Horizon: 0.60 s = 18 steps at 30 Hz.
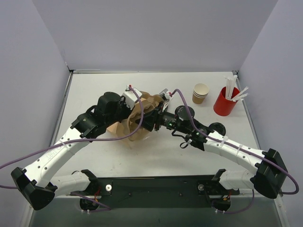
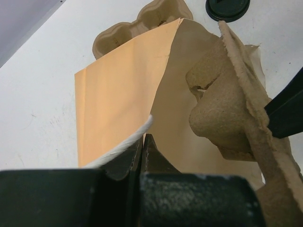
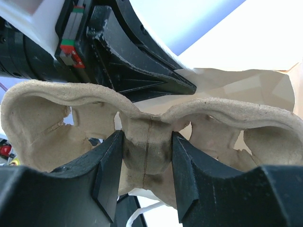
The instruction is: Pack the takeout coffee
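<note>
A stack of small tan kraft cups stands at the back right of the table, away from both grippers. My left gripper (image 2: 142, 140) is shut on the top edge of a brown paper bag (image 2: 118, 94), beside its white cord handle (image 2: 124, 144). My right gripper (image 3: 144, 156) is shut on the centre post of the brown pulp cup carrier (image 3: 142, 142) and holds it at the bag's open mouth. From above, the bag (image 1: 142, 113), the left gripper (image 1: 140, 105) and the right gripper (image 1: 154, 118) meet mid-table.
A red cup with white straws (image 1: 226, 100) stands to the right of the tan cups. A black lid (image 2: 227, 7) lies on the table beyond the bag. Another moulded pulp piece (image 2: 151, 19) shows past the bag's far edge. Grey walls enclose the table.
</note>
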### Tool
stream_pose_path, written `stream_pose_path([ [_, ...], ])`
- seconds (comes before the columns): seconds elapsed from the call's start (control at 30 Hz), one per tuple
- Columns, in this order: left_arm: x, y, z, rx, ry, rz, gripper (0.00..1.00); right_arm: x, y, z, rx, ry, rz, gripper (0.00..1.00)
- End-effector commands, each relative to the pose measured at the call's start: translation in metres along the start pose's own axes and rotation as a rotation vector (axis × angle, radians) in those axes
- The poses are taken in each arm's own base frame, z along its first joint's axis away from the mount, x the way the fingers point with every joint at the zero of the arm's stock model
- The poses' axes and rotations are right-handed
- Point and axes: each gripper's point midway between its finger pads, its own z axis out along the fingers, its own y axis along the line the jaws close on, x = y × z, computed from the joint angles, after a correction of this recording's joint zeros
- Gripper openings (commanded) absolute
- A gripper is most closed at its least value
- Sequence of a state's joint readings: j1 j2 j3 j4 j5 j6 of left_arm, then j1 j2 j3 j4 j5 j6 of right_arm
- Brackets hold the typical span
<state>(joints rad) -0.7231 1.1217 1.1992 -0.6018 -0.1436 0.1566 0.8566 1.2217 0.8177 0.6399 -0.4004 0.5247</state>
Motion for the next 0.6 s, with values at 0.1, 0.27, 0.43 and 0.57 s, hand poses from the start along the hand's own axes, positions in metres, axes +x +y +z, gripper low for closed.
stream_pose_path([
  [0.1, -0.05, -0.002, -0.03, 0.083, -0.171, -0.06, 0.0, -0.004, -0.011, 0.008, 0.039, 0.002, -0.131, 0.28],
  [0.27, -0.055, 0.002, -0.036, 0.093, -0.183, -0.071, 0.0, -0.002, -0.013, 0.008, 0.044, 0.041, -0.215, 0.28],
  [0.43, -0.057, 0.001, -0.039, 0.107, -0.185, -0.073, 0.0, 0.013, -0.001, 0.009, 0.037, 0.135, -0.309, 0.28],
  [0.57, -0.059, 0.002, -0.041, 0.104, -0.189, -0.076, 0.0, 0.023, -0.008, 0.01, 0.057, 0.179, -0.337, 0.27],
])
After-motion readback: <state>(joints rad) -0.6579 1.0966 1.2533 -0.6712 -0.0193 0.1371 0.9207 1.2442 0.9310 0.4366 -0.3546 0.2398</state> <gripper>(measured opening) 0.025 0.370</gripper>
